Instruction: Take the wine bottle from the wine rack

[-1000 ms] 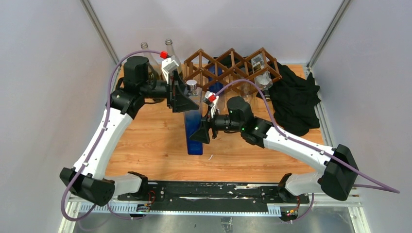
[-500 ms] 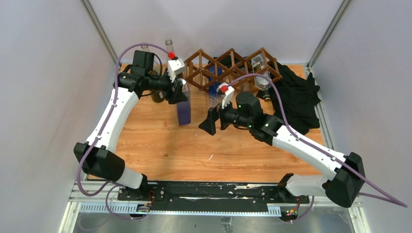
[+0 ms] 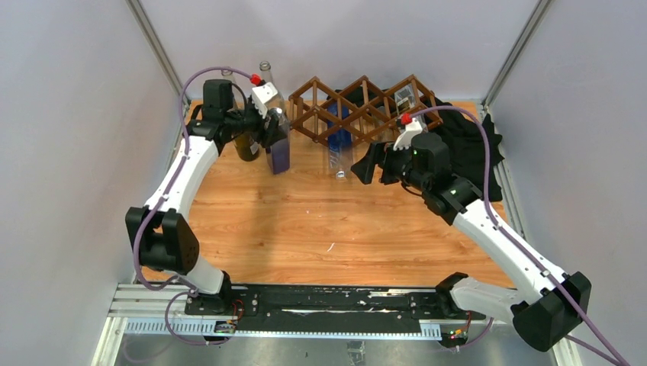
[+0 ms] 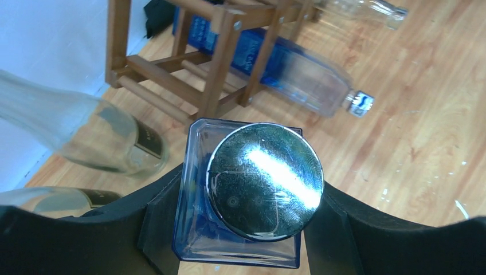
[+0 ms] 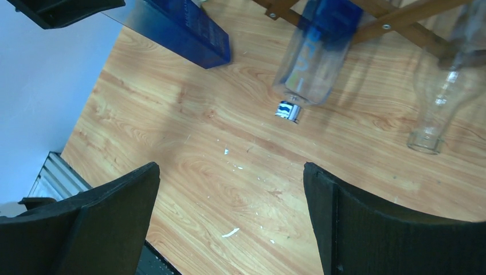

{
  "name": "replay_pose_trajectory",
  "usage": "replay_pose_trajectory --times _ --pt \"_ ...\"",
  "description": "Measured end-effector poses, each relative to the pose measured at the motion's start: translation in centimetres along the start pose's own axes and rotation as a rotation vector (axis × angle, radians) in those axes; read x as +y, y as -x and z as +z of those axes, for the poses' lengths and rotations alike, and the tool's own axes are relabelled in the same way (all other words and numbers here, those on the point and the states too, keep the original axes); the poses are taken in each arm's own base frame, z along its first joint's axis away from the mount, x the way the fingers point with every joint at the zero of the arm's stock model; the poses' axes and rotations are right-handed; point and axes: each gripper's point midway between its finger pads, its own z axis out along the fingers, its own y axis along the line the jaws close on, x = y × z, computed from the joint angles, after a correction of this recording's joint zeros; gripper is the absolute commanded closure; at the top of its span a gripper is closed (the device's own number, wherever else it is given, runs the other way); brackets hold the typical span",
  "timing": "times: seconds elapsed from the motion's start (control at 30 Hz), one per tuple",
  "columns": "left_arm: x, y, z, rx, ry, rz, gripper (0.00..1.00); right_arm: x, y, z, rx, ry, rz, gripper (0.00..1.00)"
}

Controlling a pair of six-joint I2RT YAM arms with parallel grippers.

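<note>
Left gripper [image 3: 273,131], overhead: clenched tight on the blue wine bottle [image 3: 279,155], which is upright, out of the wine rack [image 3: 358,107] and just left of it.
Right gripper [image 3: 366,164], overhead: released, empty, in front of the rack over the counter [image 3: 305,221].
Left wrist: fingers [image 4: 163,223] squeeze the bottle's shoulders under its silver cap [image 4: 263,180].
Right wrist: jaws wide apart; a second blue bottle [image 5: 312,57] pokes neck-first from the rack.

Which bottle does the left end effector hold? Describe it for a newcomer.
Find the wooden rack along the table's far edge. Left of it are several upright bottles. The held bottle is square and blue with a silver cap; its neighbours are round and not blue.
</note>
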Motion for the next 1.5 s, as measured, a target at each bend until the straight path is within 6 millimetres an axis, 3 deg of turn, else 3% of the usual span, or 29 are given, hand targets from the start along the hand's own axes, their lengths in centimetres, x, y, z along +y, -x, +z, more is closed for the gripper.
replay_pose_trajectory --times 0.17,0.5,0.7,0.77,0.83,1.1,1.17,1.23,1.5 --pt "2.9 -1.8 1.3 0.004 0.037 -0.026 1.0 -2.0 1.0 -0.7 -0.008 -0.079 0.047 0.01" --pt "7.8 -0.8 3.8 -0.042 0.085 -0.043 1.0 -7.8 2.3 -2.4 -0.026 -0.265 0.148 0.0" --pt "9.2 -0.8 4.3 -0.062 0.099 -0.071 0.99 -10.6 2.7 -3.1 -0.031 -0.347 0.196 0.0" --pt "9.4 -0.7 4.4 -0.068 0.103 -0.074 0.85 -11.5 2.8 -3.2 -0.029 -0.372 0.213 0.0" --pt "9.5 -0.7 4.5 -0.072 0.107 -0.075 0.62 -12.4 2.6 -3.1 -0.021 -0.395 0.229 0.0" --pt "10.1 -0.7 4.5 -0.075 0.137 -0.089 0.32 -15.0 2.2 -2.1 0.013 -0.472 0.267 0.0" --pt "10.3 -0.8 4.6 -0.074 0.148 -0.086 0.11 -15.6 2.4 -1.8 0.015 -0.484 0.274 0.0" --pt "10.8 -0.7 4.5 -0.08 0.173 -0.064 0.04 -16.4 2.7 -1.6 0.013 -0.499 0.284 0.0" --pt "11.7 0.2 3.1 -0.088 0.248 0.006 0.0 -20.1 4.3 -1.2 -0.022 -0.555 0.317 0.0"
